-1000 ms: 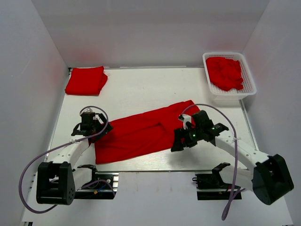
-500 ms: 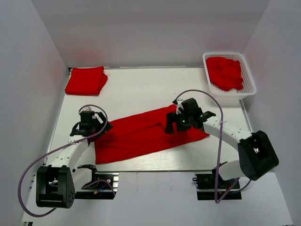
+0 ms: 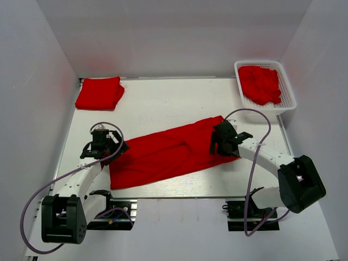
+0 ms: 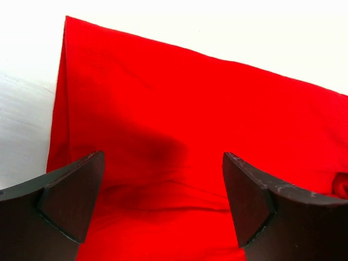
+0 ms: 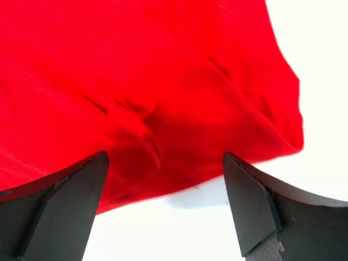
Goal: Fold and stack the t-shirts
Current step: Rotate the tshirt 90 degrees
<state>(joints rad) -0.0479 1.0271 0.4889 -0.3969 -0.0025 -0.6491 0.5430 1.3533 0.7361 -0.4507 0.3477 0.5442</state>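
Observation:
A long, partly folded red t-shirt [image 3: 168,155] lies slantwise across the middle of the table. My left gripper [image 3: 107,148] is open over its left end; in the left wrist view [image 4: 163,204] the cloth [image 4: 179,109] fills the gap between the fingers. My right gripper [image 3: 218,142] is open over its right end; in the right wrist view [image 5: 163,212] the cloth's near edge [image 5: 152,98] crosses the gap between the fingers. A folded t-shirt [image 3: 99,92] lies at the back left. More crumpled red shirts [image 3: 260,82] fill the basket.
The white mesh basket [image 3: 291,102] stands at the back right corner. White walls enclose the table on the left, back and right. Purple cables loop over both arms.
My right gripper swung left and farther over the shirt, then back to its right end. The shirt's right end shifted slightly. My left gripper has barely moved.

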